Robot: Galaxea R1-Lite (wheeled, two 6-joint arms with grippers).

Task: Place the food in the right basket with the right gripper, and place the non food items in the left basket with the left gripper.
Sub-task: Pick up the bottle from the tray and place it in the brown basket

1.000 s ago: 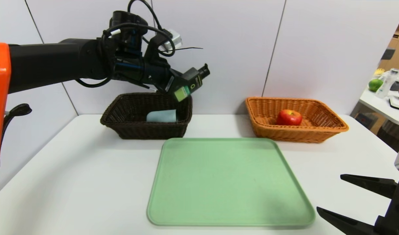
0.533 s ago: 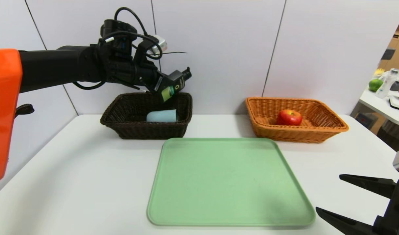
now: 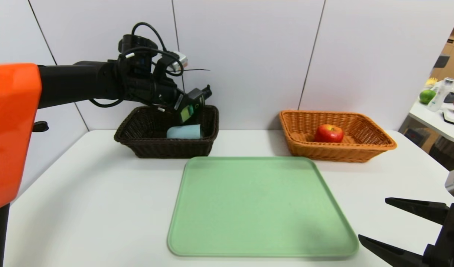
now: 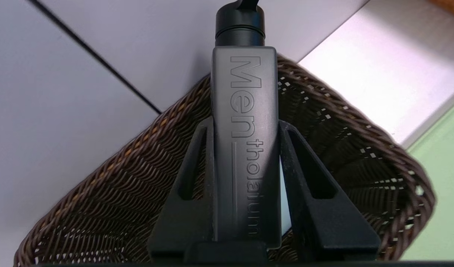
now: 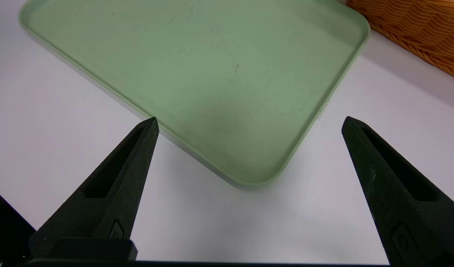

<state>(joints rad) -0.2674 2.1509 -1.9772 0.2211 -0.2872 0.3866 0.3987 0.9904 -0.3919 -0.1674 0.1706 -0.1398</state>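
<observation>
My left gripper (image 3: pixel 186 105) is shut on the black pump bottle (image 3: pixel 192 105) with a green label, tilted, just above the right end of the dark brown left basket (image 3: pixel 137 142). In the left wrist view the bottle (image 4: pixel 244 141) sits clamped between both fingers (image 4: pixel 197 155) over the basket (image 4: pixel 100 193). The pale blue cup (image 3: pixel 183 131) lies on its side inside that basket. The red apple (image 3: pixel 328 133) rests in the orange-tan right basket (image 3: pixel 375 144). My right gripper (image 3: pixel 375 222) hangs open and empty at the near right (image 5: pixel 249 126), over the table by the tray's corner.
A green tray (image 3: pixel 260 207) lies bare in the middle of the white table (image 3: pixel 82 207); its corner (image 5: pixel 249 174) lies close to my right gripper. A side table (image 3: pixel 434 115) with a green fruit and bottles stands far right. A white wall runs behind the baskets.
My left arm has carried the pump bottle to the left and down, from above the left basket's right rim to just over its inside. The right arm has stayed put.
</observation>
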